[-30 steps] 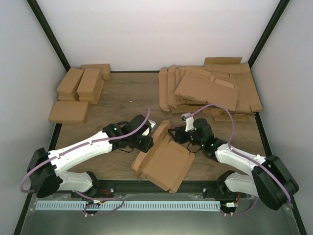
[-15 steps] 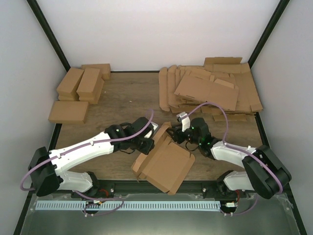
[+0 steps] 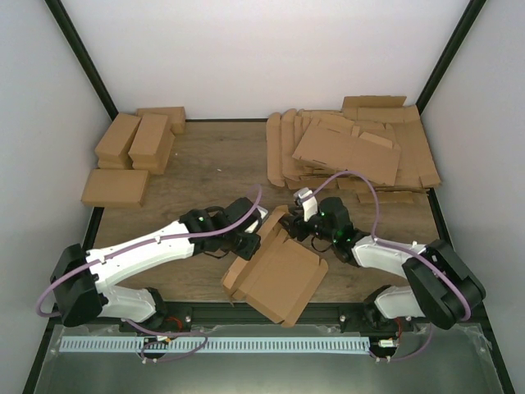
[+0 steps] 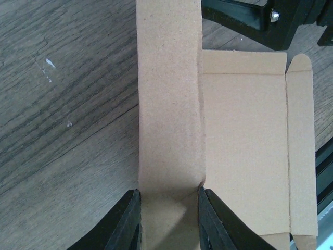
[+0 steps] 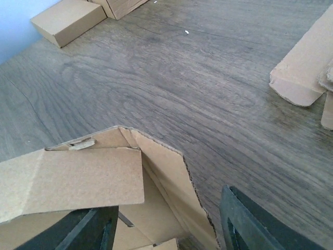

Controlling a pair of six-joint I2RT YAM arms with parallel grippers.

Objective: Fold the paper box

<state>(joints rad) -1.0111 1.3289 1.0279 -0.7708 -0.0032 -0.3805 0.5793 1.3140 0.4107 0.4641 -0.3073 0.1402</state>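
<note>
The paper box (image 3: 279,279) lies partly folded near the table's front edge, its far walls raised. My left gripper (image 3: 256,240) is at its far left wall. In the left wrist view the left gripper (image 4: 169,221) is shut across a long cardboard flap (image 4: 169,94), with a finger touching each edge, and the box's floor panel (image 4: 244,146) lies to the right. My right gripper (image 3: 294,227) is at the box's far corner. In the right wrist view the right gripper (image 5: 164,229) is open, with the raised corner wall (image 5: 156,156) between the fingers.
A pile of flat cardboard sheets (image 3: 353,152) fills the back right. Narrow brown boxes (image 3: 135,139) and one flat box (image 3: 115,187) sit at the back left. A black frame rail (image 4: 244,21) runs along the table's front edge beside the box.
My right gripper has stayed at the box's far corner. My left gripper has stayed at the box's wall. The box has barely moved.
</note>
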